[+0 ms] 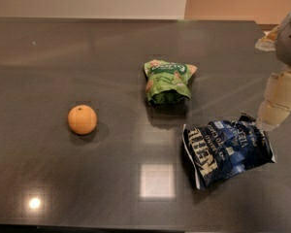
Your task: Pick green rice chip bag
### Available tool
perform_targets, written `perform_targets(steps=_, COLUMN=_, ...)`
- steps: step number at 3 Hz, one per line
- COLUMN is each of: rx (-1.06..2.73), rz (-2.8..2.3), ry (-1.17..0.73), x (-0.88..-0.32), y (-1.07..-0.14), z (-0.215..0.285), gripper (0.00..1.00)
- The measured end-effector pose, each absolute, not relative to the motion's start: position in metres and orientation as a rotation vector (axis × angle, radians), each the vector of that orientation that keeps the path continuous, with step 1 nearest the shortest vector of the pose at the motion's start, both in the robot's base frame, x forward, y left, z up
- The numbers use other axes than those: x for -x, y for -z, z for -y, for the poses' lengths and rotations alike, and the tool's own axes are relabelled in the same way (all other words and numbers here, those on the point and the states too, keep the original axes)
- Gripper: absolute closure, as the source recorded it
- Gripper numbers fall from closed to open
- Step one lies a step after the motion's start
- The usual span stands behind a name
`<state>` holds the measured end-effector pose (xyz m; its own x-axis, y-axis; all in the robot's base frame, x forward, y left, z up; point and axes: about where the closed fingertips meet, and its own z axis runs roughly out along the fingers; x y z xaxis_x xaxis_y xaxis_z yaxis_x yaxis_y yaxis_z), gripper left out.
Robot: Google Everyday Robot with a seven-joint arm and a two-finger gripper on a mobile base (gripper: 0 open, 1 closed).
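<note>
1. Dark, glossy tabletop point(48, 178) mirrored the lights.
2. Crinkled, shiny green bag point(168, 81) lay near its centre.
3. Crumpled blue bag point(225, 149) lay nearer and to the right, apart from it.
4. Round, matte orange point(82, 119) sat well left.
5. Pale, segmented gripper point(280, 100) hung at the right edge by the blue bag's corner; its opening could not be told.

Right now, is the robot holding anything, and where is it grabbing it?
Nothing, it seems. The pincer hangs at the right edge, by the blue bag's top corner; the green bag lies on the table, apart from it.
</note>
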<state>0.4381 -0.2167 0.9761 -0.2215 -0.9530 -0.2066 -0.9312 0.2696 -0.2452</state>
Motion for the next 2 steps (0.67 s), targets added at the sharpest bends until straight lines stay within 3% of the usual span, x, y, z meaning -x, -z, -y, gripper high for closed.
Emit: perform_targets(steps=2, rx=1.716, rz=-2.225, ry=0.117, x=-0.467, y=-0.973, z=0.211, gripper=0.00)
